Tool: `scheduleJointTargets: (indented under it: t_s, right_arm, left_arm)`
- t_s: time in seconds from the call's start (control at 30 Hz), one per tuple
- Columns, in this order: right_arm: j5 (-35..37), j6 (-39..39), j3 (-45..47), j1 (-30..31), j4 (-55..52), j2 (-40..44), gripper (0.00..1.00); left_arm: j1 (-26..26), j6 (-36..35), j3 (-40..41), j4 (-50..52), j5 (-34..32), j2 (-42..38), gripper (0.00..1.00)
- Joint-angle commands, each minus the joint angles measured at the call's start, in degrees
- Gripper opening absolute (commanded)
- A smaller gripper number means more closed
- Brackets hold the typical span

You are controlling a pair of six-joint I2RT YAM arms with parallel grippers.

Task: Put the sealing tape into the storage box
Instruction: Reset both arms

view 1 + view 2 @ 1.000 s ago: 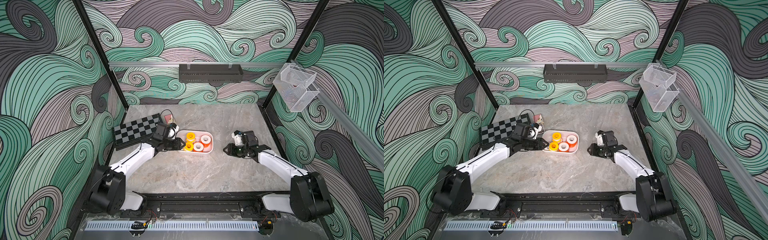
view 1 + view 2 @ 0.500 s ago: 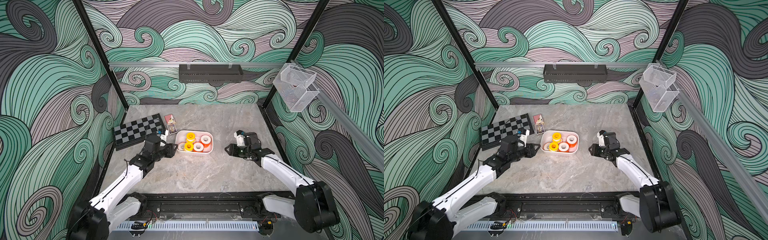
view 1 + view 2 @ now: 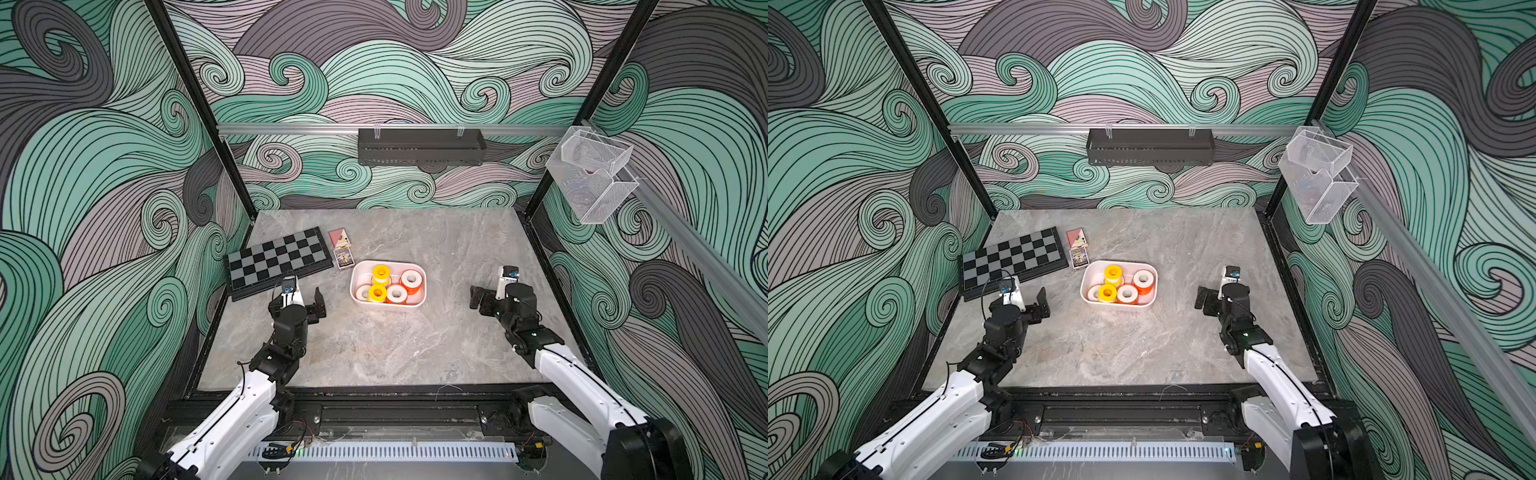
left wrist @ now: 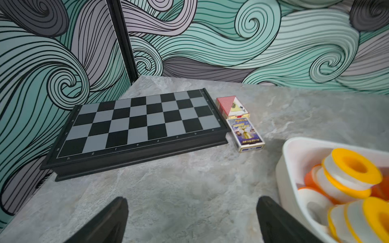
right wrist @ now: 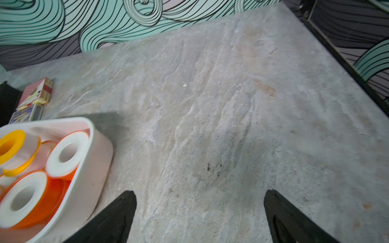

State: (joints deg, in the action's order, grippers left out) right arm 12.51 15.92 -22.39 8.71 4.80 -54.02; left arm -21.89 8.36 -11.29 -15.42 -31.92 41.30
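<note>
The storage box point(image 3: 388, 262) point(image 3: 1121, 262), a shallow white tub, stands mid-table. Several rolls of sealing tape lie inside it: yellow rolls point(image 3: 381, 272) point(image 3: 1107, 293) and white-faced orange ones point(image 3: 410, 278) point(image 3: 1127, 294). My left gripper point(image 3: 303, 305) point(image 3: 1021, 305) hovers left of the box, open and empty. In the left wrist view its open fingers point(image 4: 192, 207) frame bare table, with the box rim point(image 4: 294, 145) and a yellow roll point(image 4: 353, 168) beside. My right gripper point(image 3: 488, 297) point(image 3: 1217, 297) point(image 5: 200, 195) is open and empty, right of the box point(image 5: 90, 126).
A black chessboard point(image 3: 276, 259) point(image 4: 139, 124) lies at the back left, with two card boxes point(image 3: 343, 249) point(image 4: 231, 106) beside it. A long black tray point(image 3: 419, 147) hangs on the back wall. Clear mesh baskets point(image 3: 590, 174) hang at the right post.
Both grippers have opened wide. The left arm has pulled back from the box's left edge to the left. The right gripper has drawn slightly away to the right.
</note>
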Motion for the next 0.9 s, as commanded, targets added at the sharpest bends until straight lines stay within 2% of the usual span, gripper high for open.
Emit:
scheduleJointTargets:
  t_s: [0.0,0.07,0.17,0.23,0.33,0.5,0.57,0.6,0.63,0.7,0.77,0.83,0.87]
  right_arm:
    - [4.67,-6.66,1.01,-1.55,9.65,0.52,0.99]
    - [4.53,-7.98,4.14,-3.02,14.71,-1.12,0.99]
    - [3.97,-8.94,10.64,-4.8,30.91,-6.36,0.99]
    - [2.94,-11.27,9.93,-4.85,32.57,-8.52,0.99]
    - [3.31,-12.65,11.16,-5.18,45.47,-15.37,0.99]
    - [0.98,-15.22,12.12,-6.1,63.32,-28.77,0.99]
    - [-2.45,-16.86,12.56,-6.17,72.73,-35.94,0.99]
    - [-3.62,-17.47,12.17,-6.18,75.47,-39.07,0.99]
    - [-3.72,-17.55,11.92,-6.08,75.09,-38.5,0.99]
    - [-3.32,-16.65,8.31,-6.17,62.74,-34.64,0.99]
    - [-3.92,-16.89,3.44,-6.33,54.75,-35.6,0.99]
    - [-5.6,-17.13,0.17,-6.51,47.34,-35.06,0.99]
    - [-6.19,-16.98,0.14,-6.71,47.07,-35.11,0.99]
  left_arm:
    - [0.79,-7.6,1.21,-13.84,-4.64,3.33,0.99]
    - [2.31,-6.88,-0.09,-14.02,-4.78,7.51,0.99]
    - [5.09,-6.99,-1.23,-17.76,-1.4,15.36,0.99]
    - [6.49,-9.07,0.43,-27.12,1.14,21.37,0.99]
    - [8.52,-10.66,0.45,-38.81,5.13,29.04,0.99]
    - [12.68,-10.72,-1.1,-49.77,12.31,41.75,0.97]
    - [14.62,-10.51,-1.52,-55.48,16.51,48.35,0.97]
    - [15.48,-11.77,-1.46,-61.82,19.24,52.53,0.97]
    - [15.56,-12.61,-0.91,-64.12,19.65,53.97,0.98]
    - [16.51,-10.98,-2.76,-52.55,21.17,49.05,0.98]
    - [18.37,-9.35,-6.81,-41.87,23.84,46.86,0.98]
    - [22.79,-6.81,-12.67,-32.46,31.61,48.12,0.99]
    - [24.23,-5.77,-13.57,-31.97,34.77,48.3,0.99]
